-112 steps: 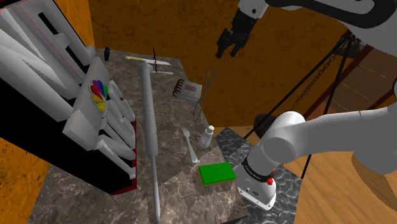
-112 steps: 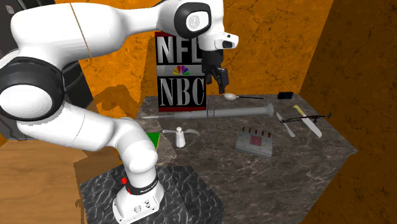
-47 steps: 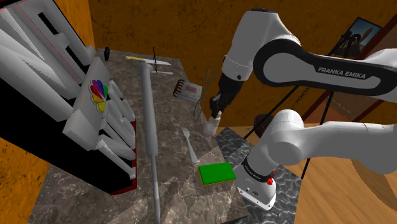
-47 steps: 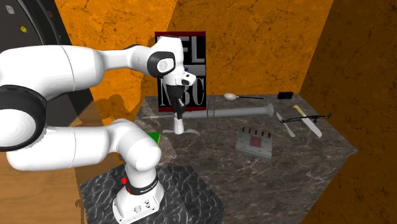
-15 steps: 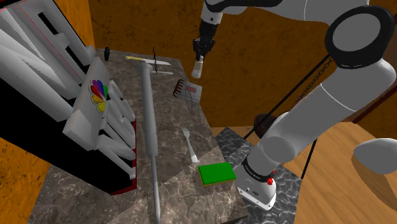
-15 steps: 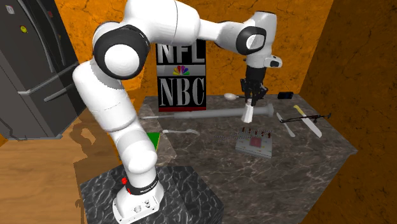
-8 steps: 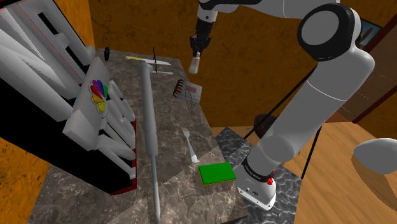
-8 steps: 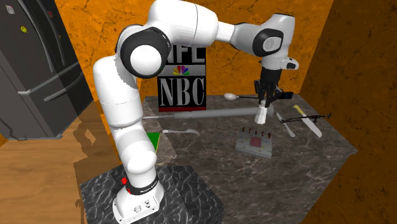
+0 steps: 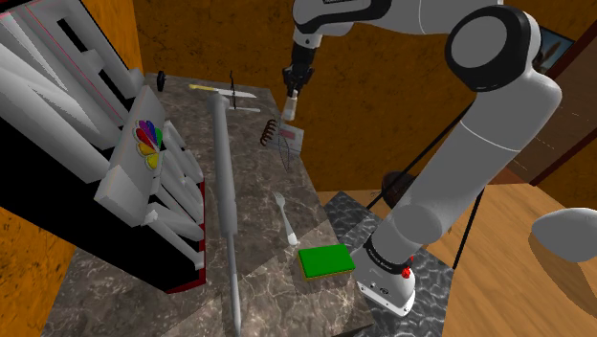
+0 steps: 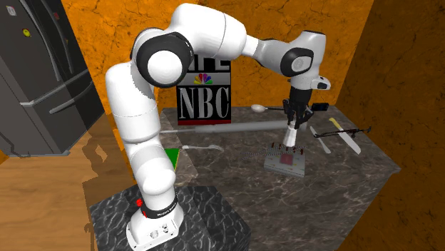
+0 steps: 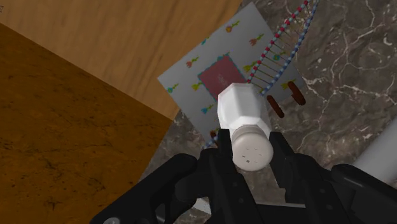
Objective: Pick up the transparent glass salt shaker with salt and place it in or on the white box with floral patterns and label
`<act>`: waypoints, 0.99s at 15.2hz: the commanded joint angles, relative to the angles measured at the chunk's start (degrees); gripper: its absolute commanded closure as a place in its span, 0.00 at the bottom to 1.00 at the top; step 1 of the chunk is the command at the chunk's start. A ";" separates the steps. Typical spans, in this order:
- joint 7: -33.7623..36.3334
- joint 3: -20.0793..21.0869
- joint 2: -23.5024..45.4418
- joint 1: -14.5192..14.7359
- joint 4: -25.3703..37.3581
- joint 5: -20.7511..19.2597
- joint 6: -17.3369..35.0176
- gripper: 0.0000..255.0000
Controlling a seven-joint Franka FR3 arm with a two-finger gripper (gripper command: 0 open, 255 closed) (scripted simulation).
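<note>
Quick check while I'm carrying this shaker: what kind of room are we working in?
Probably a home kitchen, though that's a guess: a dark fridge-like appliance stands on a wooden floor, and the marble-patterned counter carries a fork and a spoon among odd clutter.

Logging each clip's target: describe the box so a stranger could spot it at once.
On the dark marble table, look at the edge under the gripper and its white shaker. The flat pale box there alone bears small flowers and a red label.
</note>
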 commanded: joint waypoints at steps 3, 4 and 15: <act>-0.17 -0.08 0.70 -0.10 -2.33 0.13 3.06 1.00; -0.18 -0.09 0.88 -0.10 -2.90 0.16 3.80 1.00; -0.30 -0.12 2.41 -0.16 -6.41 0.45 8.82 1.00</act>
